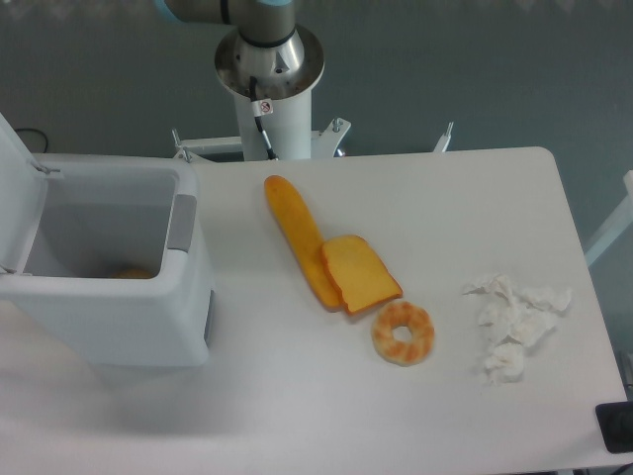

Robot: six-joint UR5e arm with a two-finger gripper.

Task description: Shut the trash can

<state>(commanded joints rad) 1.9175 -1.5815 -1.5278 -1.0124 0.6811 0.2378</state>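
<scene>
At the far left edge the hinged lid [17, 193] of the trash can [109, 317] stands raised, so the white bin is open at the top; it sits on the left part of the white table [297, 406], its rounded walls facing the camera. Inside, near the bottom, a small orange thing [127, 272] shows, too little of it visible to say what it is. A grey latch tab [182, 222] lies on the bin's right rim. Right of the bin, well apart from it, a long baguette-like loaf [295, 237] runs diagonally across the middle of the table, and a slice of bread [360, 273] lies touching its lower end, partly over it. Just beside the slice, lower and to the right, is a glazed ring-shaped doughnut [403, 332]. Further right, near the table's right edge, lies a crumpled white tissue [514, 325]. Behind the table, top centre, the arm's base column [269, 74] rises, and a bit of the arm's joint reaches the top edge of the picture; the claw itself is out of the frame, so how wide it stands and whether it holds anything cannot be told.
</scene>
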